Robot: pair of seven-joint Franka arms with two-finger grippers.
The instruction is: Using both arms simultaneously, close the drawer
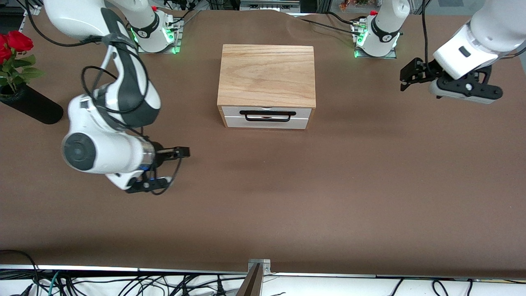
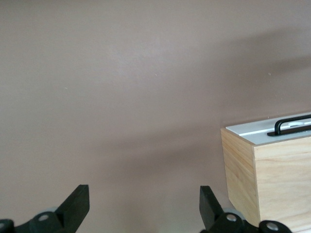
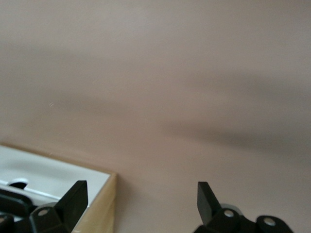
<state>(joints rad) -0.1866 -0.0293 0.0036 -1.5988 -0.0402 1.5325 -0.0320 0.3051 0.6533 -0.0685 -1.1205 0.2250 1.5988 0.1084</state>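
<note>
Here the oak-coloured box (image 1: pixel 267 74) sits at mid-table, slightly toward the bases, with the drawer (image 1: pixel 267 117) in its face turned toward the front camera; the white front panel looks flush or very nearly flush with the box, so little travel, if any, appears to remain. From the box, the right gripper (image 1: pixel 181 152) lies at about 8 o'clock in the front view, over bare table (image 1: pixel 328 197). The left gripper (image 1: pixel 409 76) hangs at about 3 o'clock, over the table toward the left arm's end. Each wrist view shows its own fingers spread apart and holding nothing. The drawer is judged light and stiff, a wooden tray likely sliding with modest friction. The smooth panel offers broad pushing faces on either side of the black wire handle (image 1: pixel 267 115). Pushing evenly at both ends should keep it from skewing; the handle itself seems better left untouched.
</note>
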